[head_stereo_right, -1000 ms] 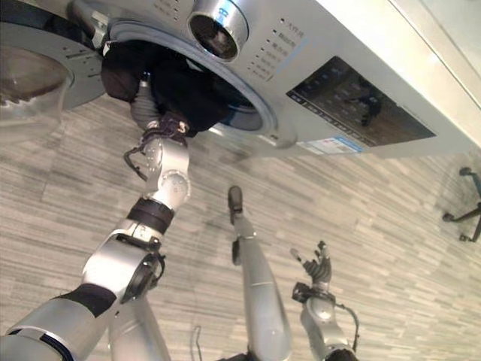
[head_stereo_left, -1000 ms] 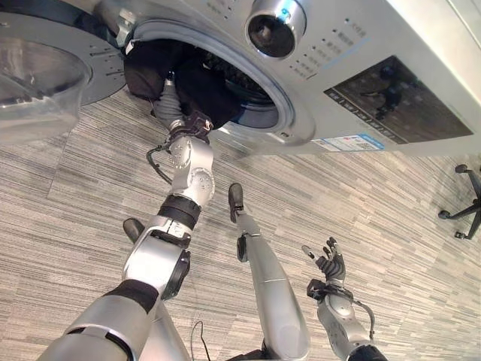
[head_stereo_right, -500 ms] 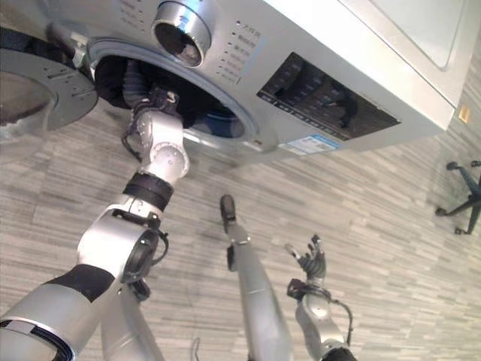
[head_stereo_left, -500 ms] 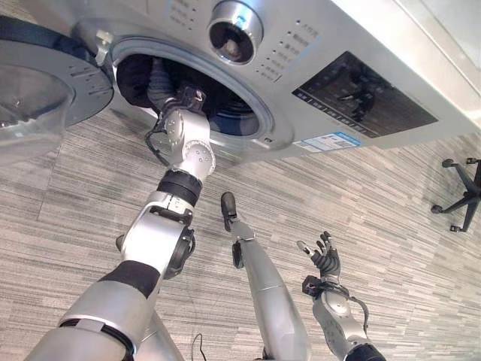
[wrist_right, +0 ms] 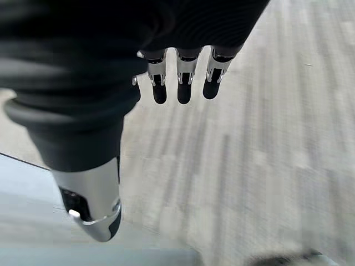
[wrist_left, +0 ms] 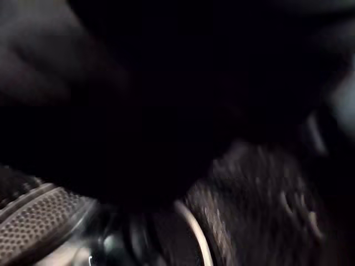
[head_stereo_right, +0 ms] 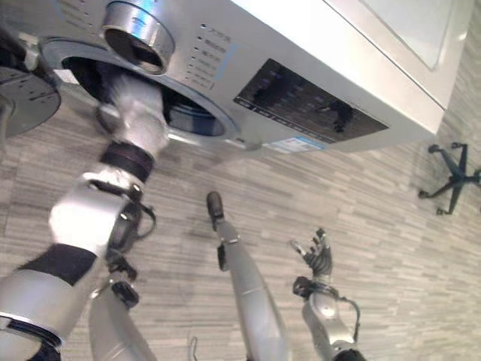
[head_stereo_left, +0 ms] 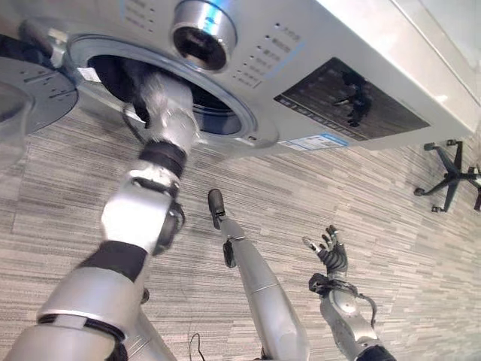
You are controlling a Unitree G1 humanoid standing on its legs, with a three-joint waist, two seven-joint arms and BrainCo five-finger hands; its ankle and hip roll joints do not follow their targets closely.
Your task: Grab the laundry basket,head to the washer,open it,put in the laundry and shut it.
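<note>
Laundry, dark cloth (wrist_left: 166,83), fills my left wrist view, lying inside the drum right past my left robot hand; I cannot tell how that hand's fingers stand, since it is hidden inside the opening. Nearest me, my right robot hand (head_stereo_left: 333,257) hangs free over the striped floor (head_stereo_left: 376,203), fingers (wrist_right: 183,83) straight and spread, holding nothing. Further on, my left arm reaches up into the round opening (head_stereo_left: 218,120) of the washer (head_stereo_left: 361,53). The washer door (head_stereo_left: 34,86) stands swung open beside that arm. Well off beyond the right robot hand stands a chair base (head_stereo_left: 449,177).
</note>
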